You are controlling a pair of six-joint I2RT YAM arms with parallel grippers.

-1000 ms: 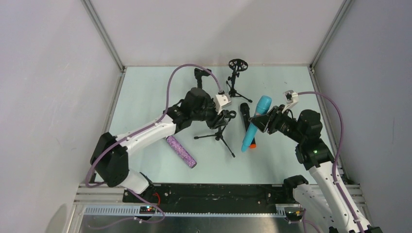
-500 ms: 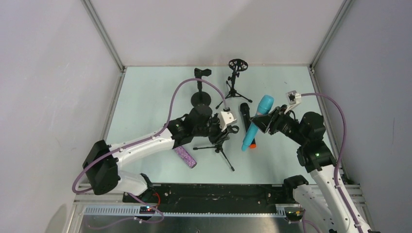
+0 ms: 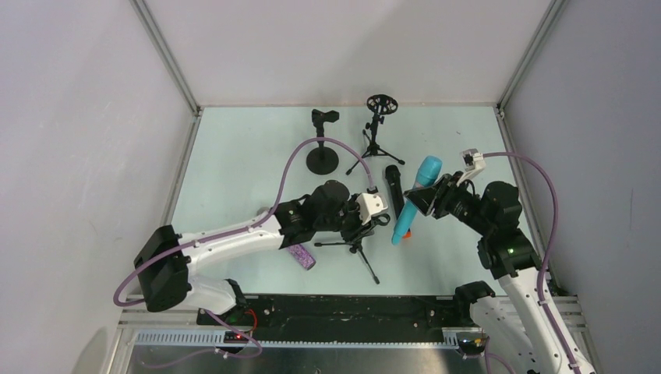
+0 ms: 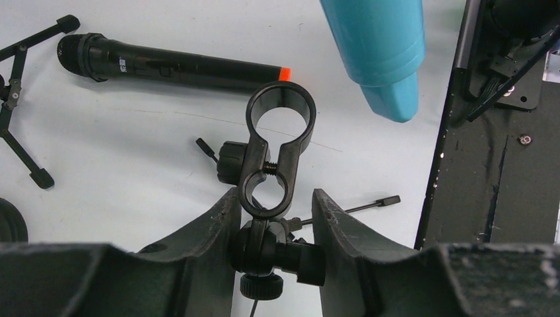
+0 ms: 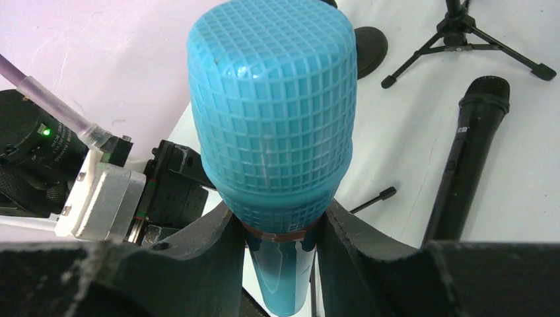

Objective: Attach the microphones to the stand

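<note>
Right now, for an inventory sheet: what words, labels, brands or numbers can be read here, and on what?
No text is readable.
Black mic: small white mark near its head, too small to read.
Turquoise mic: none.
Purple mic: none visible.
Stand: none.

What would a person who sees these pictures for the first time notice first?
The turquoise grid-patterned plastic microphone stands out, held tilted in the right pincer, right of centre. Close beside its tail, the left pincer grips a small black tripod stand with a ring clip.
</note>
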